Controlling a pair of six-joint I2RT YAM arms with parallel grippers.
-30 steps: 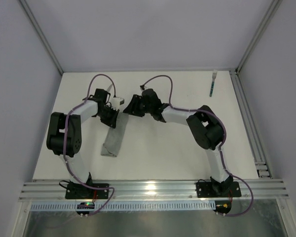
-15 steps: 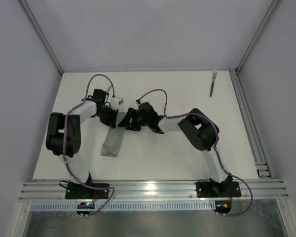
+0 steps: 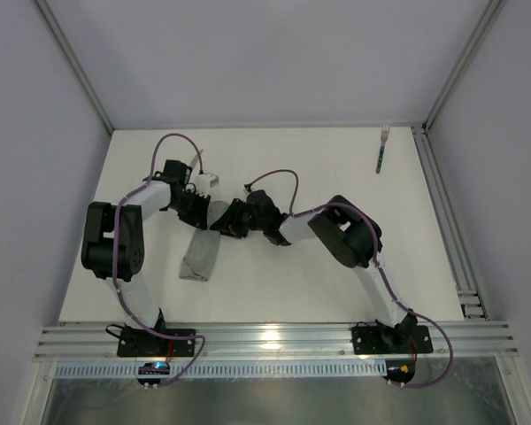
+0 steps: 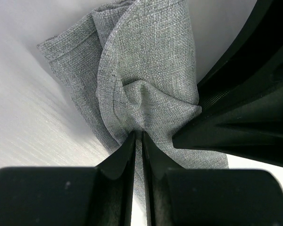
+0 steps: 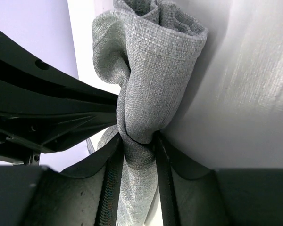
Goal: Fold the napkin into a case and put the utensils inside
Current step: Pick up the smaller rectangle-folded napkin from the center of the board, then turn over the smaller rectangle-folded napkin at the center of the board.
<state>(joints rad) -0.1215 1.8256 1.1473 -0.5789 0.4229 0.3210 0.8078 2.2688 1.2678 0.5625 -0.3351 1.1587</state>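
The grey napkin (image 3: 199,255) lies as a narrow folded strip left of the table's centre, its far end bunched up. My left gripper (image 3: 195,205) is at that far end, shut on a fold of the fabric (image 4: 146,94). My right gripper (image 3: 227,221) comes in from the right beside it. Its fingers are shut on a thick roll of the same napkin (image 5: 151,61). The left gripper (image 4: 138,136) and right gripper (image 5: 137,137) almost touch each other. A fork (image 3: 382,150) with a teal handle lies at the far right of the table.
A metal rail (image 3: 451,221) runs along the table's right edge, and the arms' mounting rail (image 3: 274,336) along the near edge. Grey walls enclose the far side and both flanks.
The right gripper has moved left and toward the table's near side and closed on the napkin. The far end has bunched up and shifted a little. The left gripper has kept its hold.
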